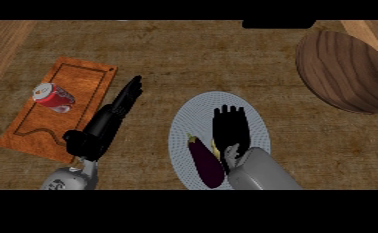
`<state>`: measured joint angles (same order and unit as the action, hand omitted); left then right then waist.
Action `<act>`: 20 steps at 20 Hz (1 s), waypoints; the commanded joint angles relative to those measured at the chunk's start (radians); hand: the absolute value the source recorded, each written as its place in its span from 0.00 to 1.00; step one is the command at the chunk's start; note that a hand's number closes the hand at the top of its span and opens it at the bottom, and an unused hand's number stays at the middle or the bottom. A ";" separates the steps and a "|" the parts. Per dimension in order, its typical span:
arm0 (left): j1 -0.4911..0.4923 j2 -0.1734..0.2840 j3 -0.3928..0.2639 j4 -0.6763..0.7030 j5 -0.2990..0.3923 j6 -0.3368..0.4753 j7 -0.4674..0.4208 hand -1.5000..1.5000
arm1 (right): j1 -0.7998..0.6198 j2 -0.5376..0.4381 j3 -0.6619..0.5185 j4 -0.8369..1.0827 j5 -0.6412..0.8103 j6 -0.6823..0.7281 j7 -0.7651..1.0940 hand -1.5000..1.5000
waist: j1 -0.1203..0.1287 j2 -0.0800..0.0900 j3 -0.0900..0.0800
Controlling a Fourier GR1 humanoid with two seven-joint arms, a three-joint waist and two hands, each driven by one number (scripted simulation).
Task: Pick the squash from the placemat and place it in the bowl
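A round grey placemat point(193, 117) lies at the lower middle of the counter. On it, only a thin yellow sliver of the squash point(215, 149) shows at the left edge of my right hand point(229, 129). That hand is over the squash with its fingers straight and pointing away from me, so it is open. A dark purple eggplant point(207, 162) lies just left of the squash on the same mat. The brown wooden bowl point(341, 71) stands at the far right, well apart from the hand. My left hand point(105, 124) rests open left of the mat.
An orange-brown cutting board point(81, 84) lies at the left with a red can point(52, 96) upright on it. A black object point(279, 24) sits at the counter's far edge. Bare wooden counter separates the mat and the bowl.
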<state>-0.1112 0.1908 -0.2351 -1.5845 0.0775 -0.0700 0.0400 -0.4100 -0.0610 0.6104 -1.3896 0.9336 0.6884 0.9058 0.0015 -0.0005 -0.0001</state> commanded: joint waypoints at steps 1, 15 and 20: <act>-0.034 -0.022 0.024 -0.036 -0.011 -0.004 0.084 0.50 | 0.036 -0.033 -0.017 0.001 0.052 -0.014 -0.059 0.00 | -0.001 0.000 0.000; 0.014 -0.087 0.022 0.009 -0.087 -0.034 -0.007 0.50 | -0.002 0.059 0.010 0.144 0.203 -0.227 -0.207 1.00 | 0.002 0.001 0.000; -0.001 -0.036 0.051 -0.014 -0.036 -0.074 0.007 0.50 | -0.167 -0.036 -0.486 0.280 0.063 -0.393 -0.155 1.00 | 0.018 0.021 0.003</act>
<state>-0.1201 0.1439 -0.1846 -1.5898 0.0351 -0.1258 0.0603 -0.5201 -0.0579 0.3413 -1.1809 1.0549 0.4015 0.7150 0.0101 0.0090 0.0008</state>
